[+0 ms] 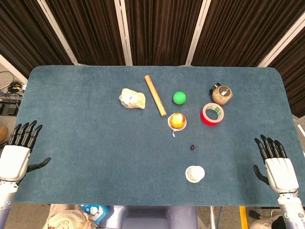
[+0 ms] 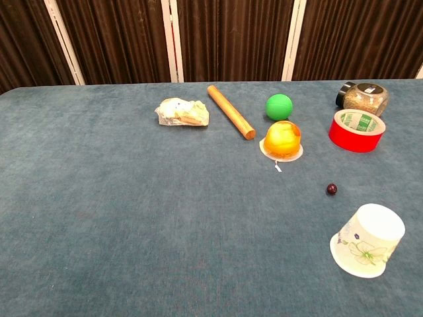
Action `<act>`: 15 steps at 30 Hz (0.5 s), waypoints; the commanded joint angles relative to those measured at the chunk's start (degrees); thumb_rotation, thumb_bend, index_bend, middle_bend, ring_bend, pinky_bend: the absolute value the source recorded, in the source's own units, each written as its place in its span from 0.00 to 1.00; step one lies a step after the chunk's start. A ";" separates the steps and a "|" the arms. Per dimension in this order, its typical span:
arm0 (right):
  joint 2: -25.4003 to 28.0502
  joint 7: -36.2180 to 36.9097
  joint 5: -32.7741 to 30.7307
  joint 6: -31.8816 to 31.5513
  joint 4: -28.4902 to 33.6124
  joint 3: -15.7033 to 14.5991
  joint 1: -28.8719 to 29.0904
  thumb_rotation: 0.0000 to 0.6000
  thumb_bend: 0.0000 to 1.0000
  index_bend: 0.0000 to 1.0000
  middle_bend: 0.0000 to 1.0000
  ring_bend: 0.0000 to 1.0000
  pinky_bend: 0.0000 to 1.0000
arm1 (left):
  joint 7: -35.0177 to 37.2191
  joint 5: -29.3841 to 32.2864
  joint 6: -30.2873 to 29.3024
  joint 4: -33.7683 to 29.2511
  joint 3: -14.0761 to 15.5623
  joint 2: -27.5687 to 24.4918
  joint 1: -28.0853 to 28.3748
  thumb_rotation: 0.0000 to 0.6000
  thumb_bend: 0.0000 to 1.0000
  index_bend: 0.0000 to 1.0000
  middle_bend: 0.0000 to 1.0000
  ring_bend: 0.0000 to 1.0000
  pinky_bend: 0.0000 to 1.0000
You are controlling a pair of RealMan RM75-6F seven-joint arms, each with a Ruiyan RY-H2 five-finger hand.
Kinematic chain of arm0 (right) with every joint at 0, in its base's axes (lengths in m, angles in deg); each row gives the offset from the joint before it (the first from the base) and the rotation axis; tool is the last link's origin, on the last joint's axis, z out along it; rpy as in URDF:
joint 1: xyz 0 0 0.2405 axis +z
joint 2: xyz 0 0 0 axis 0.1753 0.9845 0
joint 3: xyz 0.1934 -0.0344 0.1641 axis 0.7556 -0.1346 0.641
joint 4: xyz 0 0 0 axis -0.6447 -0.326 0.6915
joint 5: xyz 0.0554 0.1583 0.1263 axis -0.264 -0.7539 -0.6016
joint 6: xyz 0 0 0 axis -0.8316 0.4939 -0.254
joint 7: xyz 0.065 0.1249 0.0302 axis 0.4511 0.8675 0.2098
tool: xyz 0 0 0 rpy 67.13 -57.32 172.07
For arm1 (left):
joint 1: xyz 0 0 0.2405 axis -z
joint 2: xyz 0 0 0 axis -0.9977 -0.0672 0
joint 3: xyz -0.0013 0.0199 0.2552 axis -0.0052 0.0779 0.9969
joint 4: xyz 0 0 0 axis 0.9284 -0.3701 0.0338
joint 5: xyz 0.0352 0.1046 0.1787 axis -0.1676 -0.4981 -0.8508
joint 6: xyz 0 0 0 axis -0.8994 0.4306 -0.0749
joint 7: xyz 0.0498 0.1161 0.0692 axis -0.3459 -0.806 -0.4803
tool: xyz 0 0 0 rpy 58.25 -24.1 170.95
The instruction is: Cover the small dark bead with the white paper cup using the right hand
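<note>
The small dark bead (image 1: 192, 147) (image 2: 331, 189) lies on the blue table cloth, right of centre. The white paper cup (image 1: 195, 173) (image 2: 367, 240) stands upside down a little nearer the front edge, apart from the bead. My right hand (image 1: 277, 164) hovers at the table's right front corner, fingers spread, holding nothing, well to the right of the cup. My left hand (image 1: 18, 150) is at the left front corner, fingers apart and empty. Neither hand shows in the chest view.
Behind the bead sit an orange jelly cup (image 1: 177, 120), a green ball (image 1: 179, 98), a wooden stick (image 1: 155, 95), a wrapped snack (image 1: 132, 98), a red tape roll (image 1: 212, 114) and a jar of grains (image 1: 221, 94).
</note>
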 commanded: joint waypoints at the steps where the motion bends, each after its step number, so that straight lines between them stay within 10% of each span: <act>1: 0.05 -0.03 -0.04 0.04 0.00 -0.06 -0.04 1.00 0.39 0.00 0.00 0.00 0.07 | 0.31 -0.05 0.88 -0.80 -0.51 -0.51 -0.39 1.00 0.03 0.00 0.00 0.00 0.00; 15: 0.39 0.66 0.87 -0.59 0.50 -0.35 -0.27 1.00 0.39 0.00 0.00 0.00 0.07 | 1.06 -2.23 2.83 -1.91 -1.96 -1.17 -1.92 1.00 0.03 0.00 0.00 0.00 0.00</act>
